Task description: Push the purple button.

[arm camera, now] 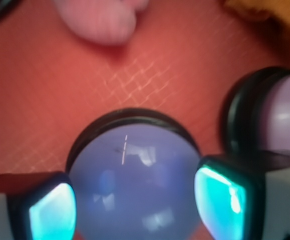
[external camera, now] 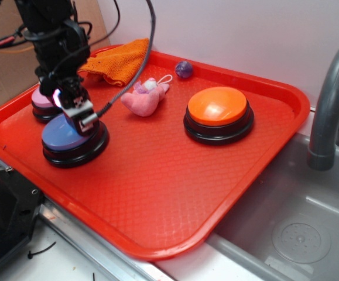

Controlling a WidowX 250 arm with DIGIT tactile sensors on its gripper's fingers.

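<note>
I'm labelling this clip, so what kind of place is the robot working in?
Probably a kitchen-style test bench: a grey sink basin with a grey curved faucet sits beside a red plastic tray holding big dome buttons.

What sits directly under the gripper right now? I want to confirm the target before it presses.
The blue-purple button lies under the open gripper, between its fingers. Its near edge is out of frame.

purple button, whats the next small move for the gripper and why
Probably press straight down. The gripper sits over the purple button, and the wrist view shows its fingers open on either side of the dome, so it looks centred; contact can't be confirmed.
</note>
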